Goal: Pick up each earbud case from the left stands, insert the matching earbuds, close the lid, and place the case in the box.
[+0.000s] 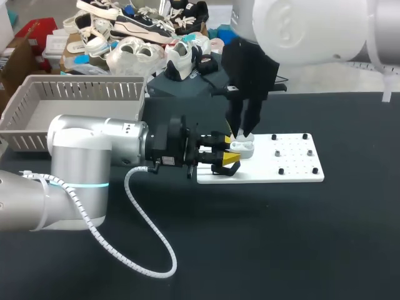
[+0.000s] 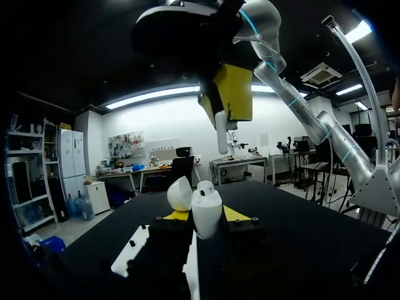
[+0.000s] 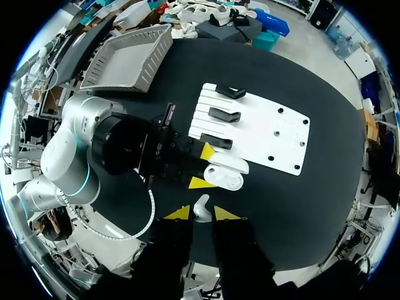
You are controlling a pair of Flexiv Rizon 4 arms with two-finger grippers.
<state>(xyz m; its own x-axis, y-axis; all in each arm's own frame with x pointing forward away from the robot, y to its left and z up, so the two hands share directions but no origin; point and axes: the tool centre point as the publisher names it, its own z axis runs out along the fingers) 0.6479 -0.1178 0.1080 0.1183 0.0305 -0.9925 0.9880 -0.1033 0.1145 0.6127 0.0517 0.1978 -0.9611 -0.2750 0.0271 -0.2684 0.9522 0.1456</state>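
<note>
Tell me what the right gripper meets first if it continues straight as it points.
Probably the open earbud case held by the left gripper; the earbud in the right gripper would touch first. Depth is unclear.

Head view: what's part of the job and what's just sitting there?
In the job: open earbud case in left pincer; earbud in right pincer; white stand board; grey basket.
Just sitting: three empty black stands; black pegs at the board's other end.
</note>
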